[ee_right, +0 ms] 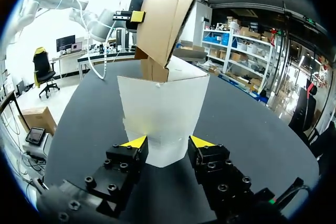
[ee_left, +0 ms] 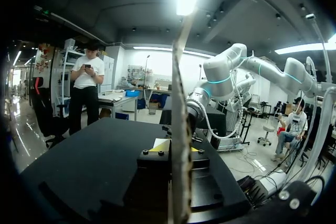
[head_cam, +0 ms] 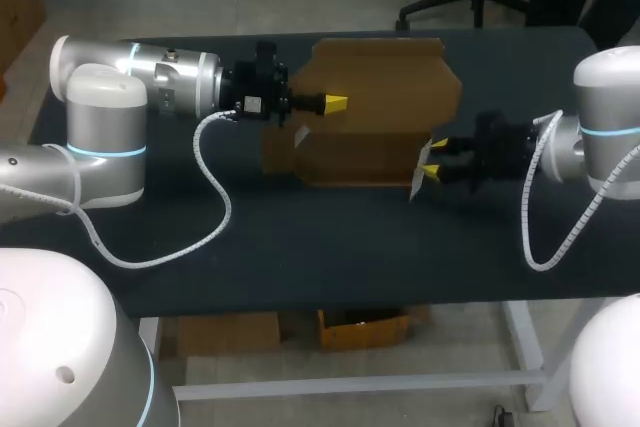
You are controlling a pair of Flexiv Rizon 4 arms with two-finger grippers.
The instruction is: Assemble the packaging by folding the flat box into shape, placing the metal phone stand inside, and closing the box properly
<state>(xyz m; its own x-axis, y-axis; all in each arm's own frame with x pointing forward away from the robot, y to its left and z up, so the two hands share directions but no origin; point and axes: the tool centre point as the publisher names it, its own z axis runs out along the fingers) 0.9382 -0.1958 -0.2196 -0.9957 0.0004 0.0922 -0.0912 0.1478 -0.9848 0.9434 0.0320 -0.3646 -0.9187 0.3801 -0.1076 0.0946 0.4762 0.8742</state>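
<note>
The box (head_cam: 375, 117) stands half formed about the middle of the bench (head_cam: 300, 237), a brown cardboard shell with its tall upper panel (head_cam: 385, 72) raised and a white flap (ee_right: 160, 114) jutting from the end nearest my right arm. It looks light and thin: stiff along the creases, but the broad panels should bow or crumple if squeezed mid-face. Holds are therefore best kept near folds and edges, with gentle pressure. At the box's other end, high up, the left gripper (ee_left: 177, 148) is narrowed onto the raised panel, which passes edge-on between its yellow tips. The right gripper (ee_right: 168, 141) stands moderately wide at the white flap, both tips appearing to touch its outer face, so I judge it to be pushing there, not holding. The metal phone stand shows in no view. Bare bench lies all around the box, widest on the side facing the robot. Behind the box the bench's far edge is near, so the raised panel has less room that way.
</note>
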